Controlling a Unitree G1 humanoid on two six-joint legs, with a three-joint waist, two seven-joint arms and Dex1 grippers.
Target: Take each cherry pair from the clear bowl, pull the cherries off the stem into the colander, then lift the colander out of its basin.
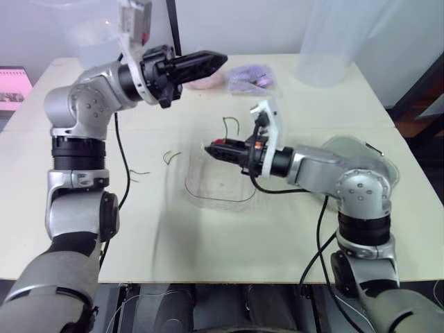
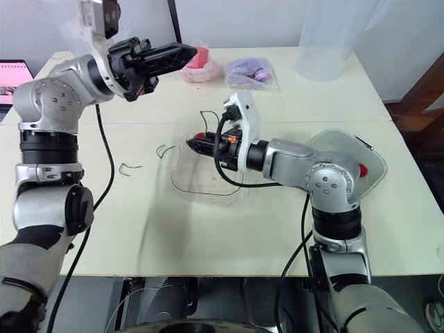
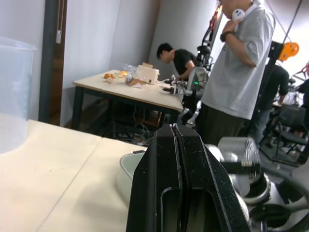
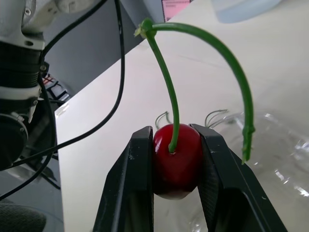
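The cherry (image 4: 176,162) is sitting clamped between the two fingers of the right gripper (image 1: 210,148), which are closing narrowly on its sides. Its green stem (image 4: 166,82) is arching up from the fruit and curving down to a bare second end. The gripper is hovering over the far rim of the clear bowl (image 1: 218,184), which is resting near the middle of the surface (image 1: 208,243).

The colander (image 2: 371,156) is sitting in its basin at the robot's right, partly hidden behind the right arm; the two are hard to tell apart. A loose cherry (image 2: 362,168) is showing red at its edge, beside the arm.

Two loose stems (image 1: 171,156) are lying on the surface to the left of the bowl.

The left gripper (image 1: 220,61) is hanging raised over the surface, its fingers pressing flat together and gripping nothing, pointing toward a pink packet (image 1: 205,82) and a purple packet (image 1: 251,76) at the back.
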